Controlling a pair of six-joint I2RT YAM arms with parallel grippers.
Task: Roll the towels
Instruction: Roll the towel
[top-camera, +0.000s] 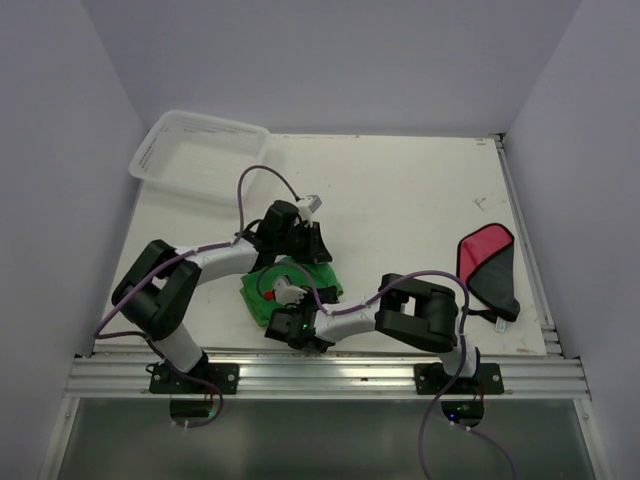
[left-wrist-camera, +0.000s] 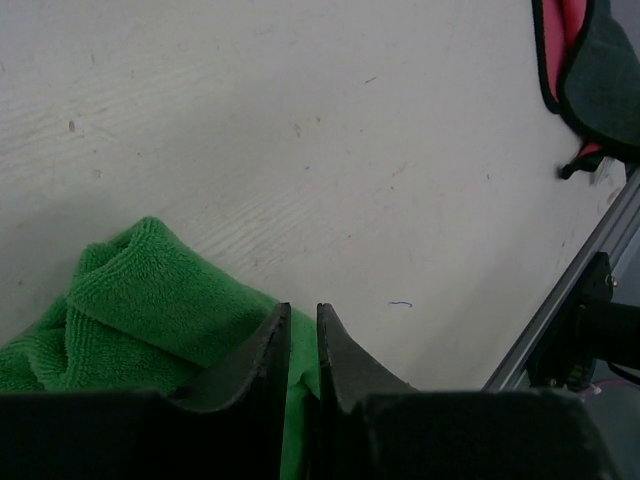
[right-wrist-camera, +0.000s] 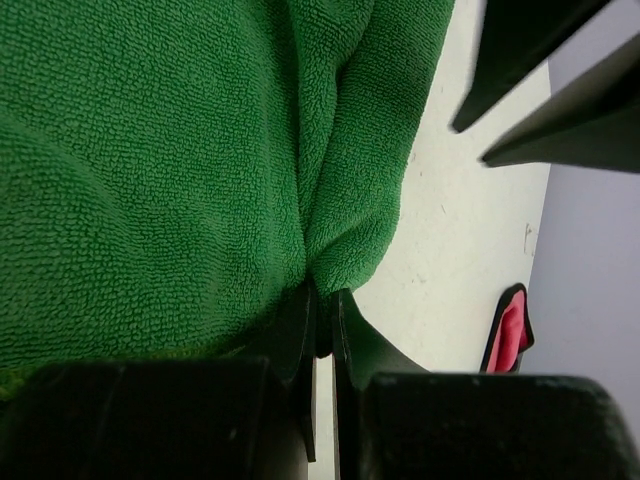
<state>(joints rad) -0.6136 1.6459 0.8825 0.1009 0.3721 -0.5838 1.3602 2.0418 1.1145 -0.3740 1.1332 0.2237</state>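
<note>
- Green towel (top-camera: 258, 300) lies bunched and thickly folded on the white table (top-camera: 420, 210), near the front edge, between both grippers.
- Red towel (top-camera: 485, 255) lies far right, its dark grey underside flipped over.
- Left gripper (left-wrist-camera: 303, 312): fingers nearly together, green showing in the slit; can't tell if it is gripped.
- Right gripper (right-wrist-camera: 322, 298): fingers pressed together, tips at a green crease.

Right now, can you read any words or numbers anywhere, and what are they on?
None can be read: the green towel, red towel, basket and table show no writing.
Small white tag at the red towel's near corner: too small to read.
</note>
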